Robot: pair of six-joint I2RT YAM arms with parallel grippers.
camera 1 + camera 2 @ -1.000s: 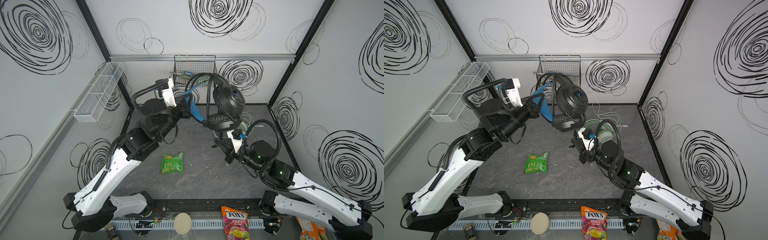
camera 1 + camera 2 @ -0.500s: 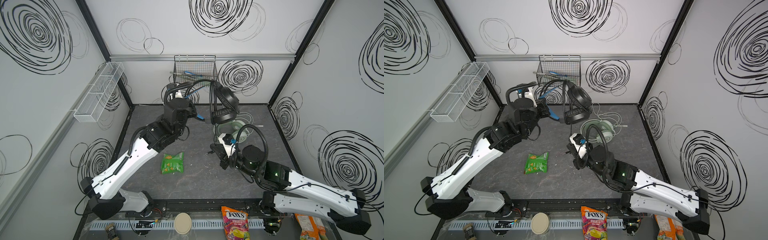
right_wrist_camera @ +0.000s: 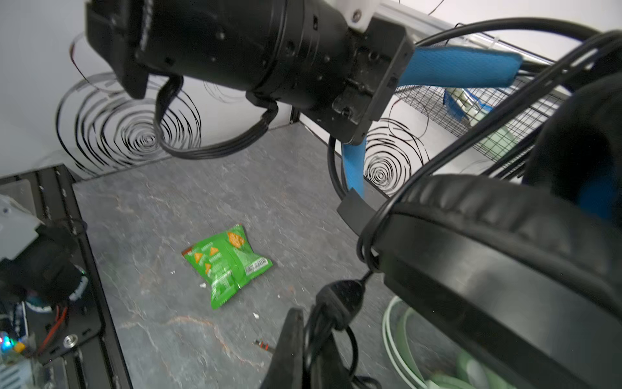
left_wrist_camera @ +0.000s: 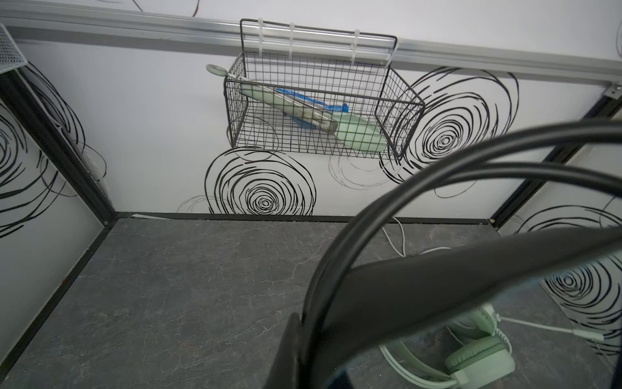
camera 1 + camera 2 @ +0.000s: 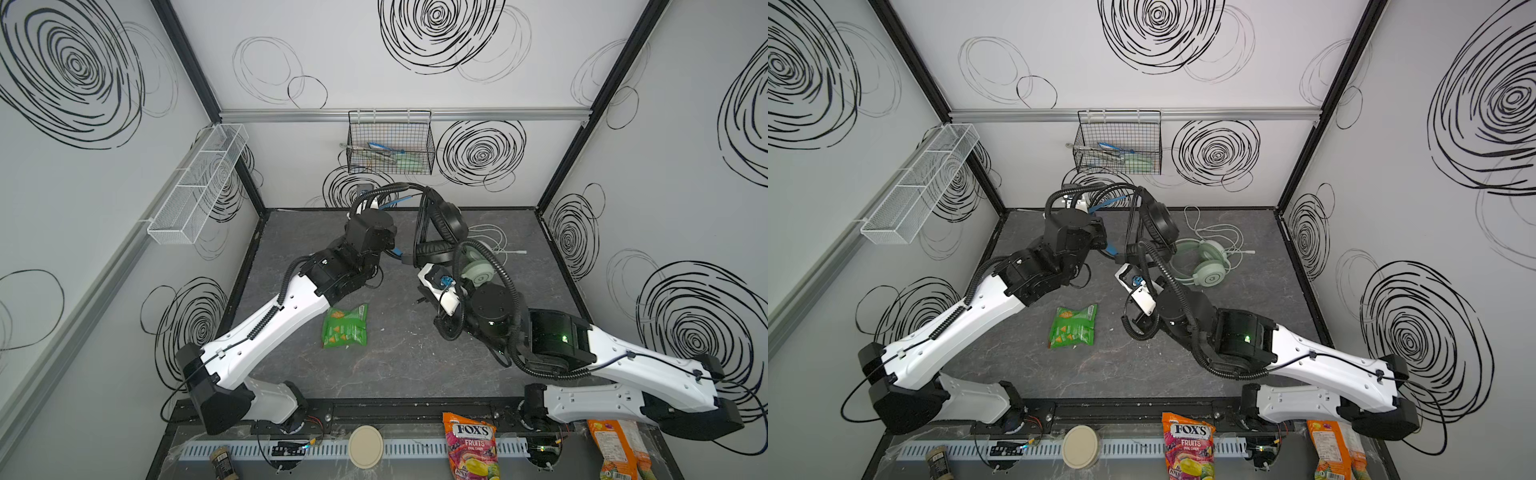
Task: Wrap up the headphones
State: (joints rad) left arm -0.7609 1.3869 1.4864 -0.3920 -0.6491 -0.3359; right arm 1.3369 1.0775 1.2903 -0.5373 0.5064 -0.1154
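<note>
— Swirl-marked walls box in a grey tabletop (image 5: 395, 374), where two robot arms hold the black headphones (image 5: 446, 218) aloft at far centre. Who grips what?

— On the blue-lined headband (image 3: 457, 69), the left end effector (image 5: 392, 249) is clenched. The right end effector (image 3: 313, 343) is clenched on the black cable (image 3: 338, 298), just below the lower ear cup.

— And the mint green headphones (image 5: 1208, 270)?

— Flat on the tabletop, far right, just beneath the raised pair, with the pale cable (image 5: 1221, 230) lying loose.

— What would make a clean turn?

— Likely a steady hold on the band while the right leads the cable round it under light tension. Turns should lie side by side, clear of the mint pair below.
</note>
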